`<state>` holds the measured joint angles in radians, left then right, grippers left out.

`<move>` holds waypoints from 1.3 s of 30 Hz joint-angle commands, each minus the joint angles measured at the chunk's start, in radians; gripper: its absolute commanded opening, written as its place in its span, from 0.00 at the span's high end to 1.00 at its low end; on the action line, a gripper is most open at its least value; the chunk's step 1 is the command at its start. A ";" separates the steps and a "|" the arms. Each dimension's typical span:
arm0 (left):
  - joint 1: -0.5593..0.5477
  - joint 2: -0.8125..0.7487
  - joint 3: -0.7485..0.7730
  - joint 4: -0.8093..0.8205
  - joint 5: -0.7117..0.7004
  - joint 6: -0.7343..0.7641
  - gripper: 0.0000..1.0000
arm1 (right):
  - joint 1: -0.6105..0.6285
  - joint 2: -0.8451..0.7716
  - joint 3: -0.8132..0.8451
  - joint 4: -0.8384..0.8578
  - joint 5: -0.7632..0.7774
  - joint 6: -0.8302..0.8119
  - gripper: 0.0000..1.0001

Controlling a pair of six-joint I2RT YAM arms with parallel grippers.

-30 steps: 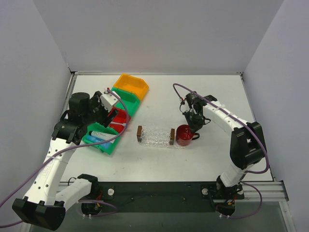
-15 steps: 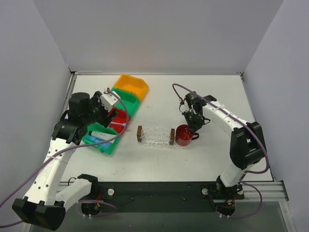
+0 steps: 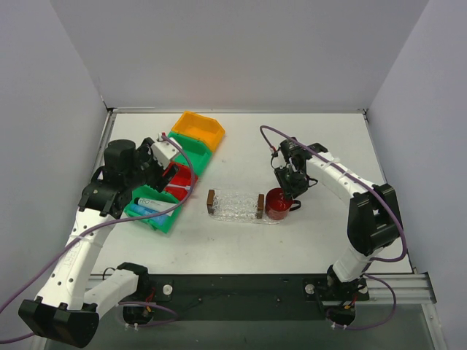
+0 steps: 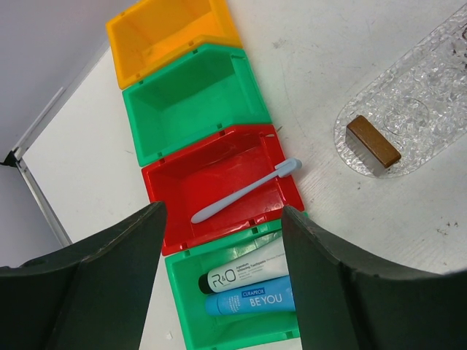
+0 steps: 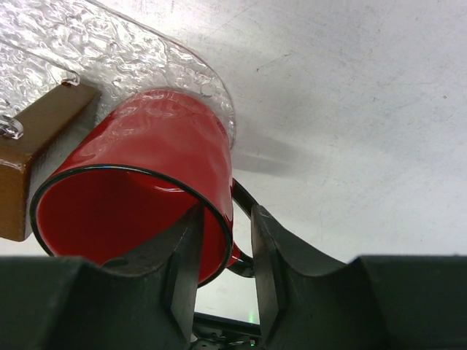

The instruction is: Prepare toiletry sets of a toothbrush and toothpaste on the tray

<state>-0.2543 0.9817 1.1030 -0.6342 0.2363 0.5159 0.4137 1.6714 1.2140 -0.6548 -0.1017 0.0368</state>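
Toothbrush (image 4: 244, 191): slantwise in red bin (image 4: 182, 182); likely light, stiff; pinch mid-handle
Toothpaste (image 4: 248, 284): two tubes in adjoining green bin (image 4: 182, 292); probably soft, slick; squeeze gently
Left gripper (image 4: 220, 211): spread wide above bins
Right gripper (image 5: 226, 215): astride cup (image 5: 146, 146) rim; clamped or loose, cannot tell

Lab bench (image 3: 292, 138) inside white enclosure (image 3: 241, 51)

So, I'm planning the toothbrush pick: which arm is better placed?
Left. The left gripper, open, hovers over the red bin holding the toothbrush; the right gripper straddles the mug rim at the tray's end.
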 commanded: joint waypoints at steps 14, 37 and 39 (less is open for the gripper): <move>0.006 0.046 -0.035 0.068 -0.008 -0.028 0.26 | -0.021 -0.214 0.193 -0.075 -0.004 -0.064 0.56; 0.020 0.150 -0.057 -0.254 0.087 0.234 0.08 | -0.024 -0.470 -0.033 0.035 -0.234 -0.215 0.40; 0.018 0.126 -0.115 -0.219 0.057 0.230 0.07 | -0.024 -0.470 -0.041 0.040 -0.228 -0.216 0.40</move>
<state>-0.2405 1.1332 1.0523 -0.8337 0.2829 0.7044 0.3931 1.2224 1.1934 -0.6403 -0.3061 -0.1570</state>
